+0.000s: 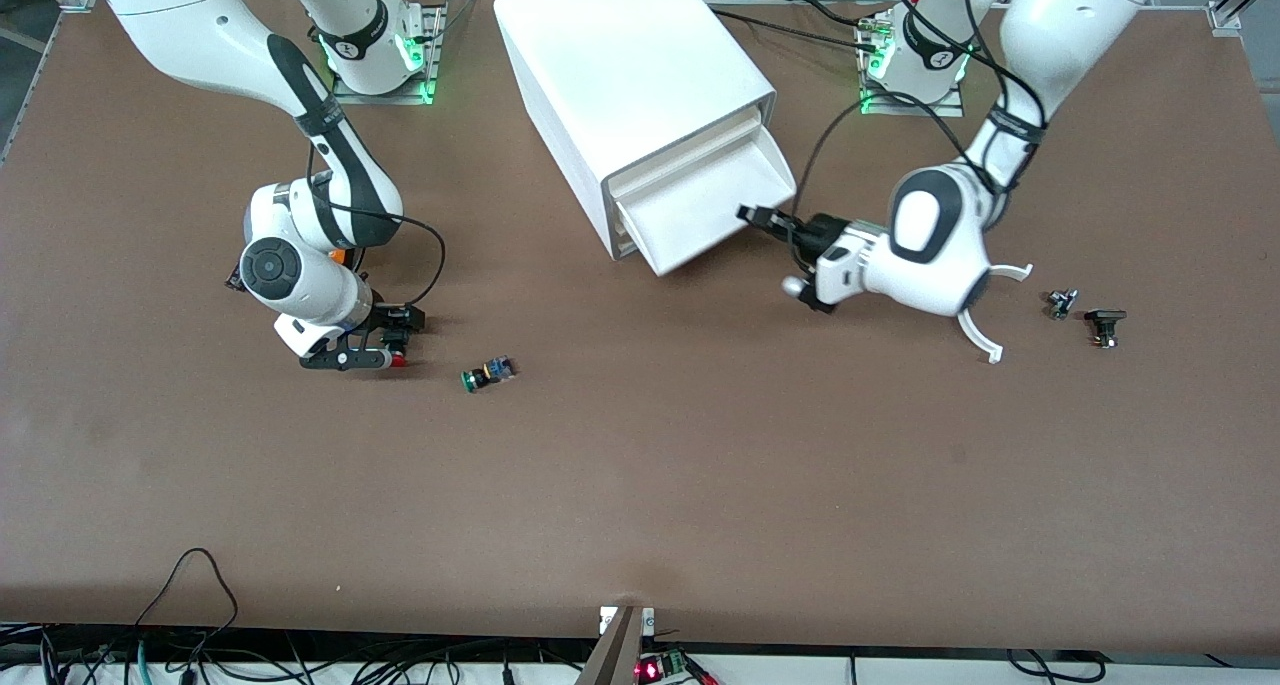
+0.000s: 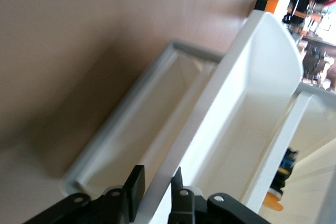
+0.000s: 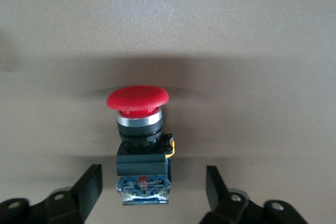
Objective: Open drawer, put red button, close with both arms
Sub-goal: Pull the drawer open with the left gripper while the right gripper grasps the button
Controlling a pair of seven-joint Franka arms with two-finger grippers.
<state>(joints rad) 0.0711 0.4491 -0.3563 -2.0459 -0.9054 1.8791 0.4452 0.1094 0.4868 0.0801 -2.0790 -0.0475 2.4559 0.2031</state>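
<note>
Drawer (image 1: pixel 715 210), white plastic, stands pulled out, left end effector (image 1: pixel 757 216) pinching its front wall. Toward the right arm's end, the right end effector (image 3: pixel 154 184) straddles the red mushroom-capped button (image 3: pixel 138 129) with fingers apart; closing comes next.

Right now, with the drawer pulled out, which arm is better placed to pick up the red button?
Right. The right gripper is open with the red button between its fingers on the table. The left gripper is shut on the front of the drawer.

Drawer (image 1: pixel 715 200) pulled partway out of cabinet. Red button (image 3: pixel 138 139) lying on its side on table.
</note>
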